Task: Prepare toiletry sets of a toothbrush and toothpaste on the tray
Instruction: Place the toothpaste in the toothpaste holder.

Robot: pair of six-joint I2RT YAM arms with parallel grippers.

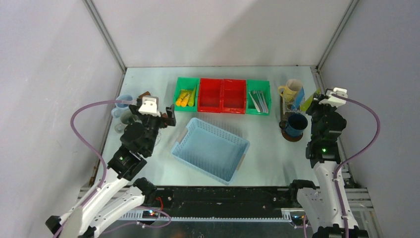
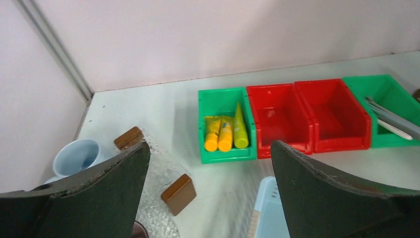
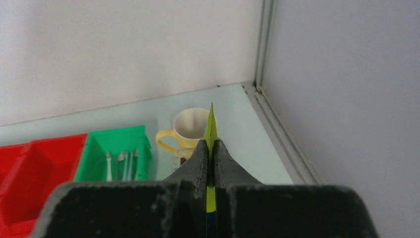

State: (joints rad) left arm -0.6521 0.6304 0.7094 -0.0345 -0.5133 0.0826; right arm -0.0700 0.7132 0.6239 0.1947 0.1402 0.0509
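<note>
Toothpaste tube (image 3: 211, 126) is clamped in the right gripper (image 3: 210, 148) near the cream mug (image 1: 291, 90), upper right; left gripper (image 2: 209, 146) is spread empty; sets judged unfinished.

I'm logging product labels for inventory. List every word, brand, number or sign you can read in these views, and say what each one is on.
No text can be read in any view.
The yellow tubes in the green bin: any print is too blurred to read.
The green tube in the right gripper: seen edge-on, no print shows.
The blue basket: no markings visible.
</note>
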